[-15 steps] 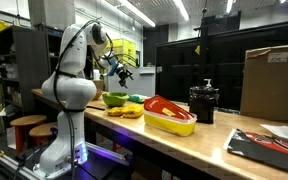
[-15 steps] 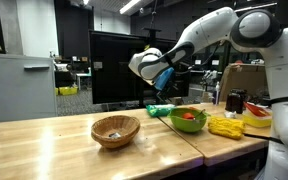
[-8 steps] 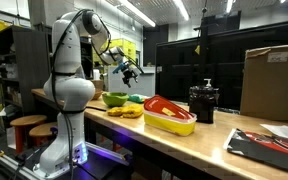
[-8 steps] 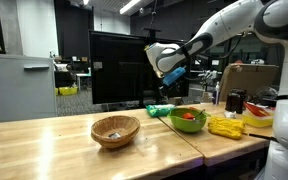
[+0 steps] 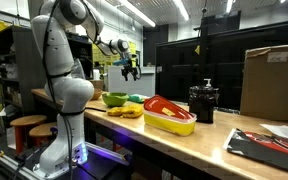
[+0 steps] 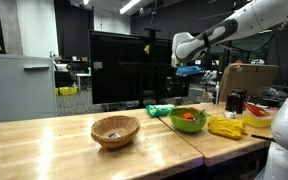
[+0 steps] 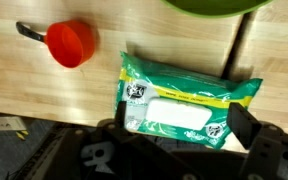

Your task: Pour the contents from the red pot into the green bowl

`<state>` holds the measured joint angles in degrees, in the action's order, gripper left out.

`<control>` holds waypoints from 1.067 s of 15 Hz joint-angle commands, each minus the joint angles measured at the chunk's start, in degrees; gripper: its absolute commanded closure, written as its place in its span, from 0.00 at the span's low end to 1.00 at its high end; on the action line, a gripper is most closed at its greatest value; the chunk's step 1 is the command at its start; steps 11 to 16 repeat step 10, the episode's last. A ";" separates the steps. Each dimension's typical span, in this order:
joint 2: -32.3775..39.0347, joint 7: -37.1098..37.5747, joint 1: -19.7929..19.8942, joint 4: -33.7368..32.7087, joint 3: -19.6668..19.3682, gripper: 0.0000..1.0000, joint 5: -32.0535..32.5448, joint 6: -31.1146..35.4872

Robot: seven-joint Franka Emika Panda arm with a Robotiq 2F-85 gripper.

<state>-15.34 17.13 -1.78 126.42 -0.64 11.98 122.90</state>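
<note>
Pincer up high, red pot down on the table

The pincer [image 5: 131,69] hangs wide open and holds nothing. One red pot [image 7: 69,43] sits on the wooden table [image 7: 24,85] well below it, off to one side, near one green wipes pack [image 7: 189,100]. One green bowl [image 7: 219,6] is cut off at the wrist view's top edge.

A long, pale wooden surface [image 5: 209,142] runs through a dim lab. Behind its far edge stand dark glass panels [image 5: 194,60], and strip lights [image 5: 134,12] glow on the pale grey ceiling. In an exterior view a grey partition [image 6: 19,85] rises beyond the surface's left edge. In an exterior view round wooden stools [image 5: 24,123] stand by its end.
</note>
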 commanded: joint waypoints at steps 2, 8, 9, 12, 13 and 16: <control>-10.84 -11.60 -0.13 4.76 -3.95 0.00 -17.24 -2.50; -11.94 -12.94 1.90 2.50 -4.41 0.00 -23.64 -10.04; -11.79 -12.92 1.94 2.53 -4.30 0.00 -23.61 -9.96; -11.45 -12.88 1.92 2.54 -4.09 0.00 -23.58 -9.83; -11.45 -12.88 1.92 2.54 -4.09 0.00 -23.58 -9.83; -11.45 -12.88 1.92 2.54 -4.09 0.00 -23.58 -9.83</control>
